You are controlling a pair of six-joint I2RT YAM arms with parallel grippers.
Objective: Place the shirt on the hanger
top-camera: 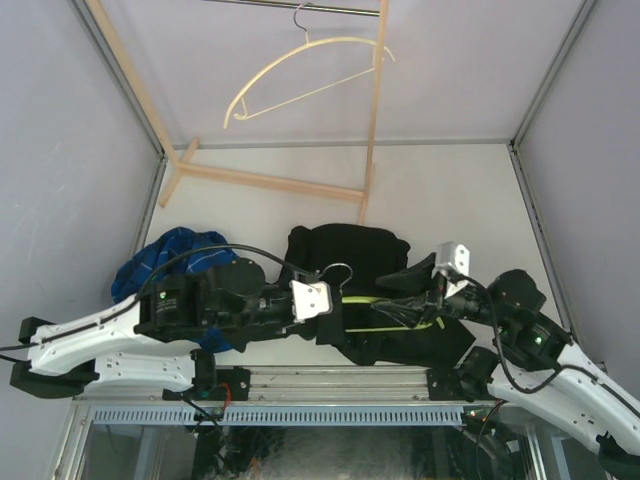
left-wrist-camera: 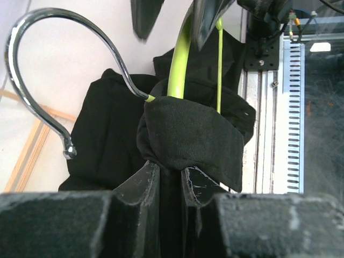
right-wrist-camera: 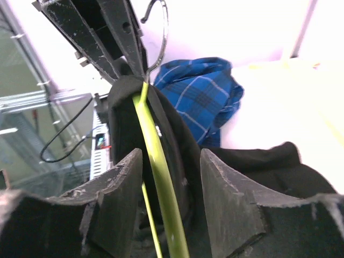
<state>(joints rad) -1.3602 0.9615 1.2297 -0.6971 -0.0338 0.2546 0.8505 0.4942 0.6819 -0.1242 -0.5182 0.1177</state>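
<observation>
Left wrist: left claw (left-wrist-camera: 171,174) pinching shirt (left-wrist-camera: 188,134) collar under the hanger (left-wrist-camera: 180,59) neck just ahead, right claw (right-wrist-camera: 171,161) spread round its arm; a tug could drag the collar off.

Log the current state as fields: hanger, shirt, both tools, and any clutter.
hanger: lime green, held up in the air, partly inside the shirt
shirt: black, bunched, collar wrapped around hanger neck
left tool: shut on shirt collar
right tool: open, straddling hanger arm
blue plaid shirt: heaped left of the black shirt
</observation>
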